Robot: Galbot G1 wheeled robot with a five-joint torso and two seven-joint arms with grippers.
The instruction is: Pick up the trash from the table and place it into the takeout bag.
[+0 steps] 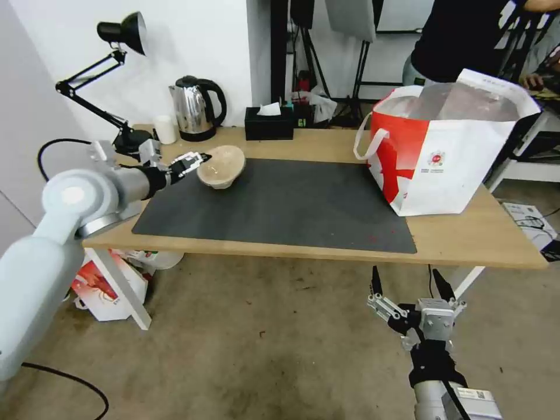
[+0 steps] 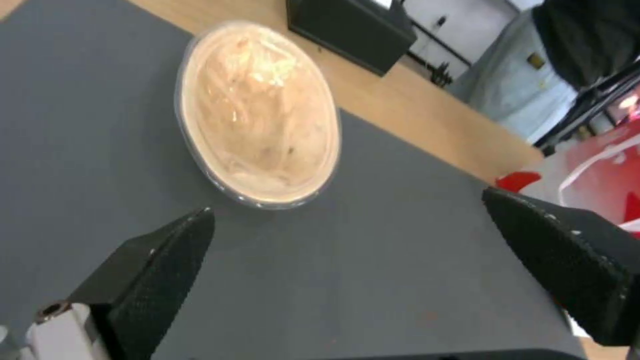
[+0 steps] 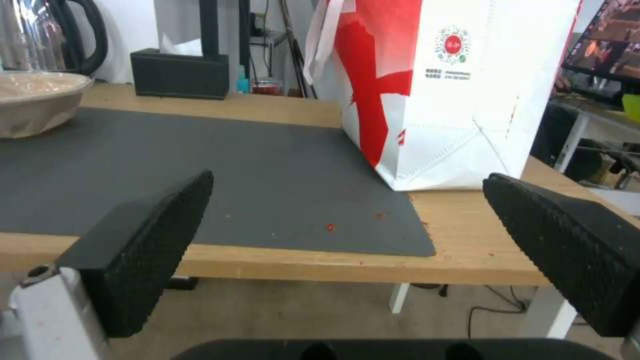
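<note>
One piece, the tan pulp bowl (image 1: pixel 221 166), is left on the mat (image 1: pixel 280 204) just ahead of the left gripper's (image 1: pixel 195 160) parted fingers, nothing gripped, while the right gripper (image 1: pixel 410 284) is held open in front of the table (image 1: pixel 466 236), short of the takeout bag (image 1: pixel 443 146).

Bowl (image 1: pixel 221 167) on mat (image 1: pixel 291 204), bag (image 1: pixel 449 146) right.

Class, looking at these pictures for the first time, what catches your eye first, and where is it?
The big red-and-white takeout bag stands open at the table's right end. At the dark mat's far left corner, the open left gripper hovers beside a tan pulp bowl.
</note>
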